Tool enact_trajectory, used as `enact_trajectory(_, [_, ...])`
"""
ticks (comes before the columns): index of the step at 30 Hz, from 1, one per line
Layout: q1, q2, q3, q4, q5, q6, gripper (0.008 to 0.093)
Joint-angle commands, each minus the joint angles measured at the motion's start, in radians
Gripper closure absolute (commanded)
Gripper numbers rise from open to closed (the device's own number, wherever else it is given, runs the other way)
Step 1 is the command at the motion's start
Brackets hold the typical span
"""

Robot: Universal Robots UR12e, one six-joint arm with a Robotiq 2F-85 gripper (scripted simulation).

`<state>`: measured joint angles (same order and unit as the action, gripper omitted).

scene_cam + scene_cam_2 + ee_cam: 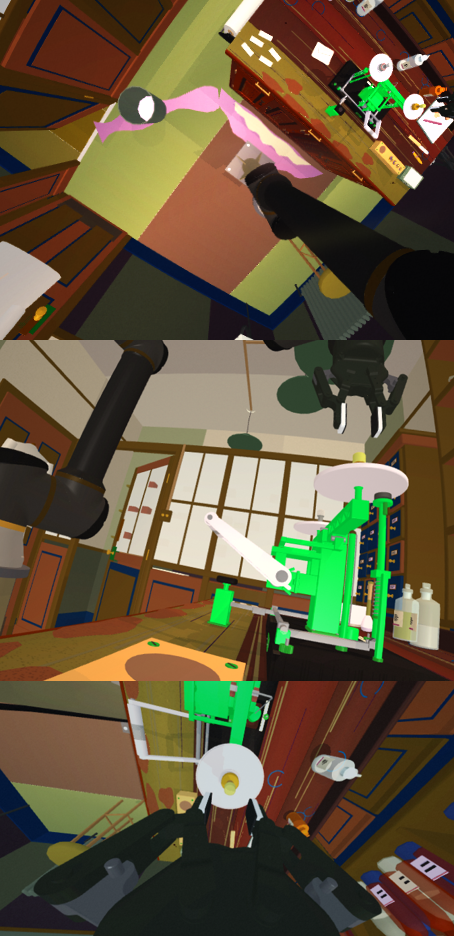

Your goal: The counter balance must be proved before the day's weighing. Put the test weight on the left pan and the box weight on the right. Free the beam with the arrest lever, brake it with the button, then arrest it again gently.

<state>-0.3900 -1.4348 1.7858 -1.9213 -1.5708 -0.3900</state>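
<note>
A small yellow weight [229, 784] [359, 457] stands upright at the middle of the near white pan [229, 775] [361, 482] of the green balance [330, 575] [372, 97]. My gripper [359, 422] [229, 814] hangs above that pan, open and empty, clear of the weight. The other pan [311, 527] [381, 66] sits lower on the far side and carries a small grey weight [321, 515]. A long white lever [246, 548] slants up and to the left from the balance body. A black-capped green post [222, 605] stands on the counter to the left of the balance.
The long wooden counter [320, 95] carries the balance, an orange block [146, 665], two pale bottles [416, 617] and white papers [260, 47]. My dark arm [110, 424] crosses the upper left. Drawer cabinets line the wall to the right.
</note>
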Motion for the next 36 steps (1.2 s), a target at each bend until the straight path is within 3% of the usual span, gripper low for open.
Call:
enact_trajectory(1, [0.0, -0.001, -0.001, 0.0, 0.0, 0.0, 0.0534])
enact_trajectory(10, [0.0, -0.001, 0.0, -0.001, 0.0, 0.0, 0.0534])
enact_trajectory(15, [-0.003, -0.017, 0.026, -0.011, 0.0, -0.003, 0.0534])
enact_trajectory(20, [-0.01, -0.059, 0.095, -0.037, 0.0, -0.01, 0.0534])
enact_trajectory(31, [-0.038, -0.192, 0.301, -0.111, 0.0, -0.038, 0.0534])
enact_trajectory(36, [-0.048, -0.235, 0.362, -0.13, 0.0, -0.048, 0.0534])
